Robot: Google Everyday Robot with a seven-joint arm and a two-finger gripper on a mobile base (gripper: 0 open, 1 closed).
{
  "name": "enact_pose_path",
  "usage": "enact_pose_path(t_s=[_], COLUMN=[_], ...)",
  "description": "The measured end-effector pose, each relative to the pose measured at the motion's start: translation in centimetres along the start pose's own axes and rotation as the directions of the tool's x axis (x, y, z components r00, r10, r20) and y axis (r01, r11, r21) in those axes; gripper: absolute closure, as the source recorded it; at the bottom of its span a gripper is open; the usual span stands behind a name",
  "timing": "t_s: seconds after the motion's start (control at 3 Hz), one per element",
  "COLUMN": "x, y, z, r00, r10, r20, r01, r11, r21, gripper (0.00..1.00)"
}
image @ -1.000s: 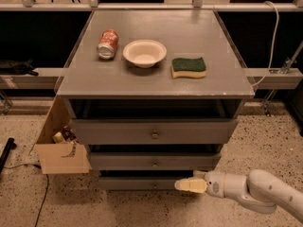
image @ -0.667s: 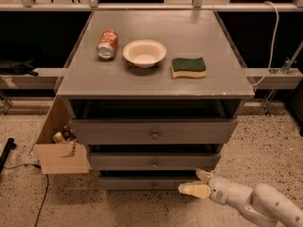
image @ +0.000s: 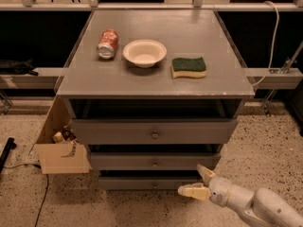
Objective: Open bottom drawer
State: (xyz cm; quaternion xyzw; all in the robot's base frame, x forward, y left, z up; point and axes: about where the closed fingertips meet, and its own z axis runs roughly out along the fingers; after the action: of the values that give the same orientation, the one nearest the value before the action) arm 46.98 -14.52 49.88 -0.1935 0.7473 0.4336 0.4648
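Overlapping the right end of the bottom drawer (image: 137, 182), gripper (image: 197, 182) fingers spread apart.

Smooth white rounded arm (image: 258, 206), cream two-finger end effector (image: 190, 179) bottom right

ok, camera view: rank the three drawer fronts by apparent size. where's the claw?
1. top drawer
2. middle drawer
3. bottom drawer
Higher ones sit nearer the camera, so true sizes are unsure.
Claw, open, low by the bottom drawer's right end.
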Motion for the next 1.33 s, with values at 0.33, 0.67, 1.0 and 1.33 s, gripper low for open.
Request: enact_pose_path(t_s=[0.33, 0.67, 1.0, 1.33], x=[2.5, 4.8, 7.5, 7.7], y=[-0.3, -0.3, -0.2, 0.4], z=[1.8, 2.6, 2.0, 2.4], r00=[0.998, 0.995, 0.99, 0.991], r10=[0.041, 0.073, 0.104, 0.103], r20=[-0.042, -0.074, -0.093, -0.088], r01=[-0.041, -0.074, -0.1, -0.099], r11=[0.9991, 0.9973, 0.9937, 0.9936], r21=[-0.006, -0.001, 0.051, 0.054], gripper=[0.0, 0.0, 0.0, 0.0])
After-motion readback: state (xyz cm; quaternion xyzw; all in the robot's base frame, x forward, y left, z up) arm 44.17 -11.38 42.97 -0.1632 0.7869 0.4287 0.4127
